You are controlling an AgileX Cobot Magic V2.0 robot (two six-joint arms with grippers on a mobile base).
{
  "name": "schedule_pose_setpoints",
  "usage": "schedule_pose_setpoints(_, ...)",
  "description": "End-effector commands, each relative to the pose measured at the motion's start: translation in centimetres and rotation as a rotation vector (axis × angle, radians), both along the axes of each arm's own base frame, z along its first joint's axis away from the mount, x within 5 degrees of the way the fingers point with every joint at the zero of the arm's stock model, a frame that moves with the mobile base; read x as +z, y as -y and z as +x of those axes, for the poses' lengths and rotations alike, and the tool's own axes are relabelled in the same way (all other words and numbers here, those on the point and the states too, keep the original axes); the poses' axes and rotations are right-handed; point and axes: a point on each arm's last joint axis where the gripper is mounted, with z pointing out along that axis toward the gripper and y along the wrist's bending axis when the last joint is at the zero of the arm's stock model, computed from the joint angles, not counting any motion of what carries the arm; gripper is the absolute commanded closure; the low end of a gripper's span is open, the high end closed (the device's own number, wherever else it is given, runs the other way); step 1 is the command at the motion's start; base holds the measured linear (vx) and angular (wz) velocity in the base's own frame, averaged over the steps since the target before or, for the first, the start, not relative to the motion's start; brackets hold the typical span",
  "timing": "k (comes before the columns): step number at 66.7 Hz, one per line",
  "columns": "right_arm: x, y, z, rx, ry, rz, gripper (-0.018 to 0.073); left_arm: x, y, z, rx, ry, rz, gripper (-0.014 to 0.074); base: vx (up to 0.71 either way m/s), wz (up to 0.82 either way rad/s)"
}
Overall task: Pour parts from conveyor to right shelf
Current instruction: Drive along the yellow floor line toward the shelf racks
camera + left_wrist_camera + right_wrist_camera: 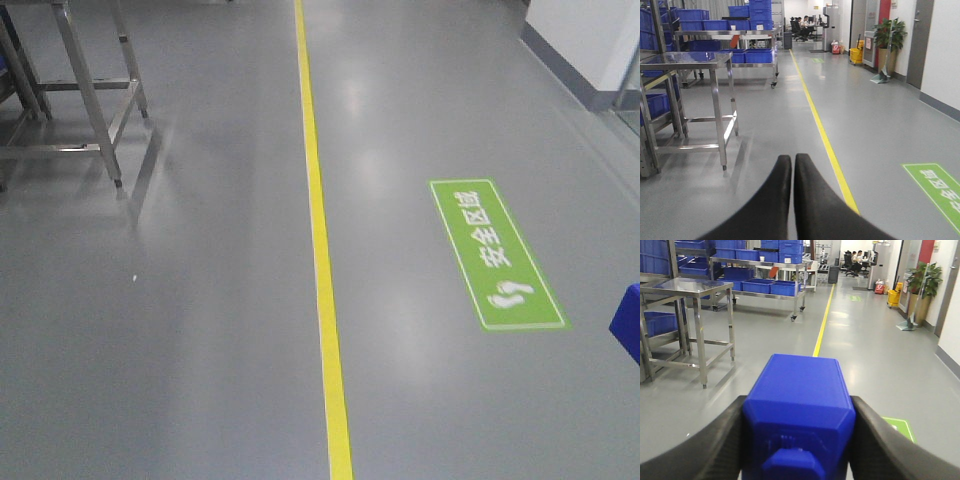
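My right gripper (799, 407) is shut on a blue plastic container (800, 385), its black fingers pressing both side walls. The container is held above the grey floor. One of its corners shows at the right edge of the front view (628, 322). What is inside it is hidden. My left gripper (792, 159) is shut and empty, its jaws touching, also above the floor. No conveyor is in view.
A steel table (690, 59) stands at the left, with racks and a cart of blue bins (747, 32) behind it. A yellow floor line (320, 250) runs ahead, and a green floor sign (495, 255) lies to its right. A potted plant (887, 35) stands by the right wall.
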Motion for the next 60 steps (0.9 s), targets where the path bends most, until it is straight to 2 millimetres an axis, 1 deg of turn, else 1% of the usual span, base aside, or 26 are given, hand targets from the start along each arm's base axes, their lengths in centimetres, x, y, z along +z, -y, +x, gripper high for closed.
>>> schedule_pose_setpoints(1,1.40,0.29,0.00,-0.036,0.084,0.013,0.0567,1.56,0.01,-0.19,0.000,0.103,-0.012,0.0603,0.74,0.14)
schedule_pose_setpoints(30,1.40,0.29,0.00,-0.036,0.084,0.013,0.0567,1.56,0.01,-0.19,0.000,0.103,-0.012,0.0603,0.72,0.16)
schedule_pose_setpoints(60,1.40,0.30,0.00,-0.037,0.084,0.011,0.0567,1.56,0.01,-0.19,0.000,0.103,-0.012,0.0603,0.75,-0.07)
